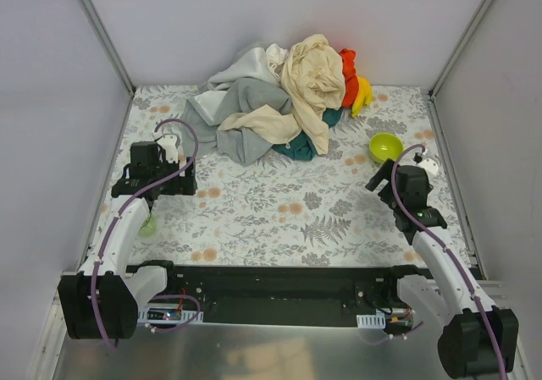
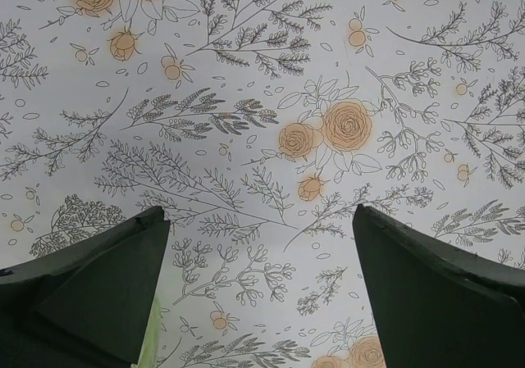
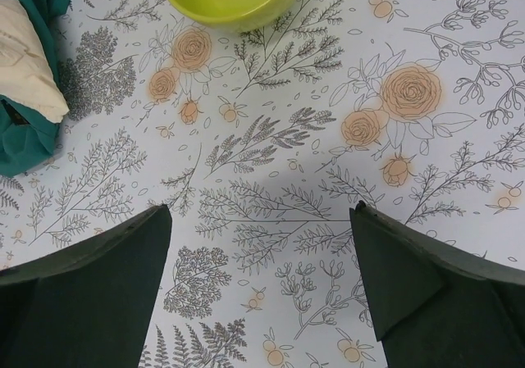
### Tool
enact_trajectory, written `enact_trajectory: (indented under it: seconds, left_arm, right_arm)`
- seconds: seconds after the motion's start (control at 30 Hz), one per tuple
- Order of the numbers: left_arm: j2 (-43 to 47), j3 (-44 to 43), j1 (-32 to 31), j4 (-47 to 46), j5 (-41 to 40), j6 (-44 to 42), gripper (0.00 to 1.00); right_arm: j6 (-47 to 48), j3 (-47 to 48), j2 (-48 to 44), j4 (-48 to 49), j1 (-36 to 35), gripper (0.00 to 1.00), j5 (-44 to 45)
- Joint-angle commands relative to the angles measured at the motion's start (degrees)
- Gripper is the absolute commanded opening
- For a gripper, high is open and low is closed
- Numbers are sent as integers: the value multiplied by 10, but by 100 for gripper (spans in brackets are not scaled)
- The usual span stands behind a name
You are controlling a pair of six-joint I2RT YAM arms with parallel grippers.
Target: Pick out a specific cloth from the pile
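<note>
With left gripper (image 2: pixel 261 290) and right gripper (image 3: pixel 262 282) both spread empty, reach right past green bowl (image 1: pixel 385 148), pinching only orange-red cloth (image 1: pixel 348 75).

Grn bowl (image 1: pixel 385 147), yellow item (image 1: pixel 362 96), floral tbl (image 1: pixel 279 211)

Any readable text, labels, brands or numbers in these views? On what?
None can be read.
The pale tag by the left arm's base and the pale tag by the right arm's base are too small to read.
The pile, orange-red cloth, green bowl and floral table cover show no lettering.
</note>
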State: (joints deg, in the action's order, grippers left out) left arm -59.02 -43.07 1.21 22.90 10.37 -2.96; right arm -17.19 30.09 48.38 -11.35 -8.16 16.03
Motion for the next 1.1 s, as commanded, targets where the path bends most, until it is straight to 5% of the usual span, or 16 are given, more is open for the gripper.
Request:
enact_trajectory:
  seconds: [0.0,0.2,0.37,0.7,1.07]
  left_arm:
    - [1,-3,2,-5,28,-8,99]
    - [3,-24,2,24,58,-56,99]
    - [-6,-82,2,71,49,-93,99]
    - [-84,-183,1,126,49,-109,99]
    - [-134,-189,0,134,74,-93,99]
  right_arm:
    - [-17,26,-14,12,6,100,-7]
    - [-28,91,2,35,17,99,-58]
    - [-25,216,106,80,40,100,-135]
    - [-100,554,486,180,64,79,-224]
    - [-387,1019,908,207,73,67,-325]
